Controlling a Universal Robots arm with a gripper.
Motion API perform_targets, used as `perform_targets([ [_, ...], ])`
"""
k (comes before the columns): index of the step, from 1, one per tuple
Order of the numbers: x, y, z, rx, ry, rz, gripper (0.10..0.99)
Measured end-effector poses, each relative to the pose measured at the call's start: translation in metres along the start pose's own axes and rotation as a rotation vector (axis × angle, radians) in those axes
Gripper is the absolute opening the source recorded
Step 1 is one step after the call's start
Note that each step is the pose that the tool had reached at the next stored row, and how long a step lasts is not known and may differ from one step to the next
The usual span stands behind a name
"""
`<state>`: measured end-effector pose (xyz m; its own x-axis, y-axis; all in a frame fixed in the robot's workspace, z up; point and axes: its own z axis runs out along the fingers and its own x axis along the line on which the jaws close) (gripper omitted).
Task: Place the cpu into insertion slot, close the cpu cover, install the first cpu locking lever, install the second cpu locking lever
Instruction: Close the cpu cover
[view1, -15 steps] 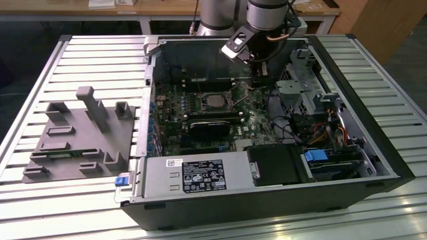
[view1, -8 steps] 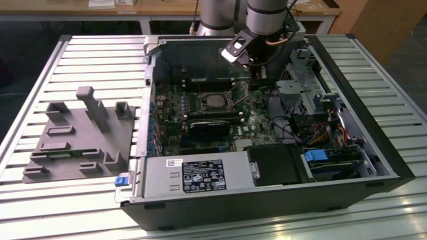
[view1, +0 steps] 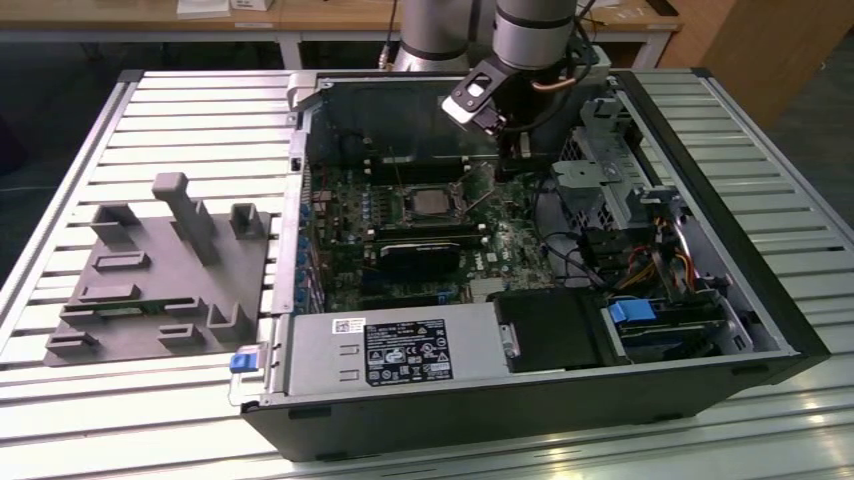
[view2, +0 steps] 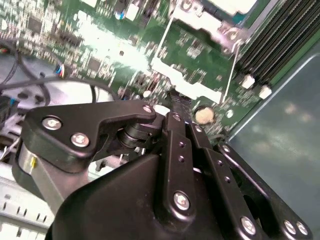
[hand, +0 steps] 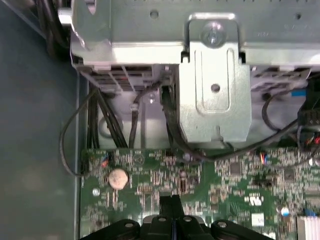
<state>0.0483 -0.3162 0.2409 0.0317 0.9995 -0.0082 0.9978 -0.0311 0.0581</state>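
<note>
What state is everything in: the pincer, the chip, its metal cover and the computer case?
pincer, shut, nothing in it.
cpu cover, looks raised open.
cpu, seated in the socket.
computer case, on its side, panel off, open.

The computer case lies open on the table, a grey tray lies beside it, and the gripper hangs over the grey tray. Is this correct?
Not quite: the gripper hangs inside the open case, over the green board, not over the grey tray. The exterior view shows it. The rest is correct.
</note>
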Motion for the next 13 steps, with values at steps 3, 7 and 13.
perform_targets([
  [3,0.0000,0.0010,0.0004,0.054,-0.0020,0.000,0.102],
  [7,0.0000,0.0016,0.0009,0.111,-0.0038,-0.001,0.102],
  [13,0.0000,0.0003,0.0010,0.114,-0.0035,-0.001,0.102],
])
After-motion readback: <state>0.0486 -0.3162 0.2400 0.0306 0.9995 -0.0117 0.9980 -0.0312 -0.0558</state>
